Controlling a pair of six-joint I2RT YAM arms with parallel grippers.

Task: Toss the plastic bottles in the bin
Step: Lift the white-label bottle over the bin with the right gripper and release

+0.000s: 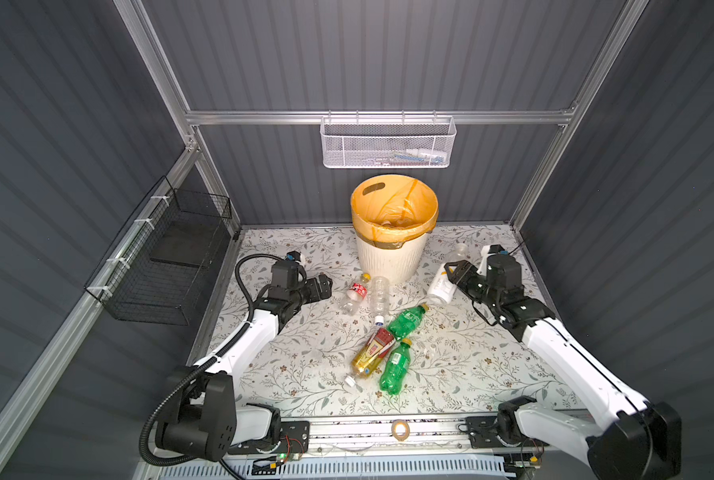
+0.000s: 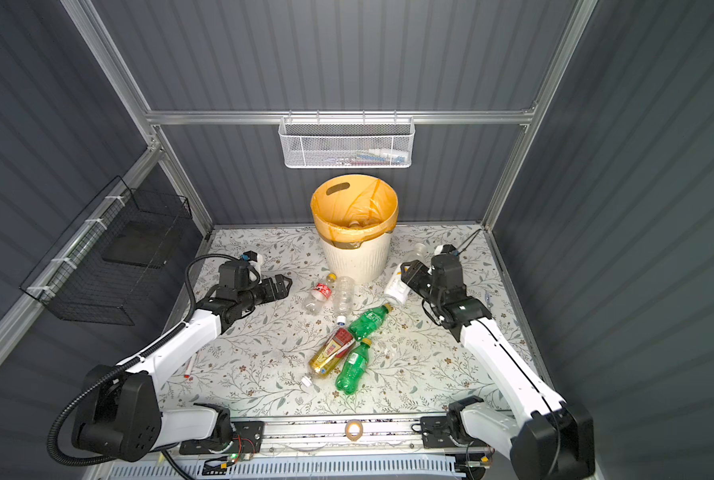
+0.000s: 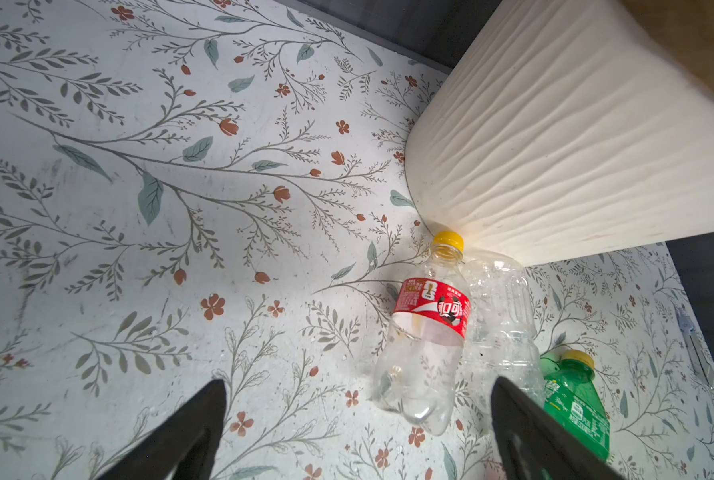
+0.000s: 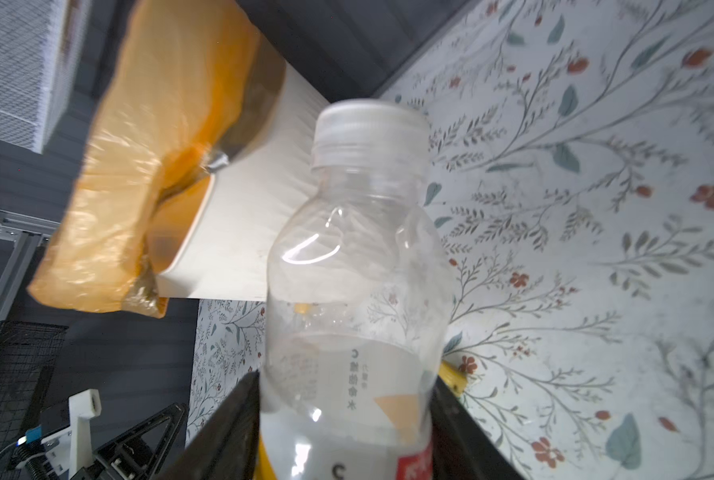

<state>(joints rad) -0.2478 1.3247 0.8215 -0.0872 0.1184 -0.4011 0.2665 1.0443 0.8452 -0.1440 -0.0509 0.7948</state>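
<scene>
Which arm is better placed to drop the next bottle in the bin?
Right. The right gripper is shut on a white-labelled bottle, held close beside the bin. The left gripper is open and empty, short of the red-labelled bottle lying near the bin's base.

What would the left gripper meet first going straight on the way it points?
Probably the clear plastic bottle with red label and yellow cap, lying just ahead of the open left gripper, though depth is unclear.

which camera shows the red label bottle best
Left wrist view: the red label bottle lies close up, label and yellow cap clear. Both top views show it small near the bin. Right wrist view doesn't show it.
</scene>
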